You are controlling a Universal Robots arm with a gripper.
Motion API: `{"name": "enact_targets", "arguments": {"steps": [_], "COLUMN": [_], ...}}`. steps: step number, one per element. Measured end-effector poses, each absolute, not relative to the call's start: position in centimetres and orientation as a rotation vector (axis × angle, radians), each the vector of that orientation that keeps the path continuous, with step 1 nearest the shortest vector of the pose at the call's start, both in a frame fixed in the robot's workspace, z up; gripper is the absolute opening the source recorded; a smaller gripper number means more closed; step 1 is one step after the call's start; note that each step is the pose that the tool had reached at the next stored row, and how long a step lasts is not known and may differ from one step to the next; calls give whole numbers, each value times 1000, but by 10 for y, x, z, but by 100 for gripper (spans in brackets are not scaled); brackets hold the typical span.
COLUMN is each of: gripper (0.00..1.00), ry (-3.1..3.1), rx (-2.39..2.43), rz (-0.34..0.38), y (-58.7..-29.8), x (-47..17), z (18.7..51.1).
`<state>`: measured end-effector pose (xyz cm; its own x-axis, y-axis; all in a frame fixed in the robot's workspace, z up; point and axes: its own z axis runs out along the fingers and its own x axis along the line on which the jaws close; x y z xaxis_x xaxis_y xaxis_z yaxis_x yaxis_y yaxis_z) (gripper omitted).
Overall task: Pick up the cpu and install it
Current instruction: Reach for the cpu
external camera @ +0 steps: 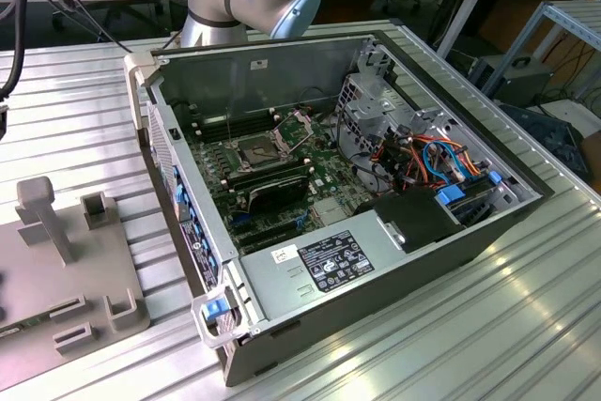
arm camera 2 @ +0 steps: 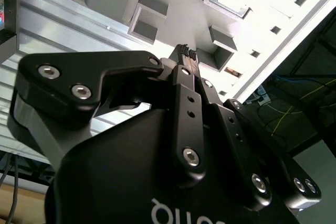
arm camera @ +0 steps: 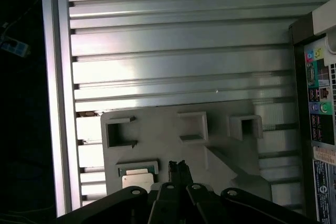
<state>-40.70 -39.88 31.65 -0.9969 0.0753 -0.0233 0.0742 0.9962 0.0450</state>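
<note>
The cpu (arm camera: pixel 138 179) is a small pale tan square lying flat in a framed recess of the grey fixture plate (arm camera: pixel 173 150). My gripper (arm camera: pixel 178 167) hovers above that plate, beside the cpu and apart from it. Its two black fingers are pressed together with nothing between them, and the shut gripper (arm camera 2: pixel 187 54) is also seen in the second wrist view. In the exterior view the open computer case (external camera: pixel 338 185) lies on its side, with the dark motherboard socket (external camera: pixel 256 150) bare and its metal frame (external camera: pixel 296 125) lifted.
The fixture plate (external camera: pixel 66 269) sits at the exterior view's left on the ribbed aluminium table (external camera: pixel 526 307) and carries an upright post (external camera: pixel 47 213) and several raised brackets. The case's rear port panel (arm camera: pixel 317 93) borders the plate. Cables and a drive cage crowd the case's right side.
</note>
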Motion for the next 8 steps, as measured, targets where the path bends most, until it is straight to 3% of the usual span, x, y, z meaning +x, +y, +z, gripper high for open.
{"name": "enact_targets", "arguments": {"steps": [8], "gripper": [11], "ry": [3113], "rx": [117], "rz": [69], "y": [-399], "x": [-407], "z": [316]}}
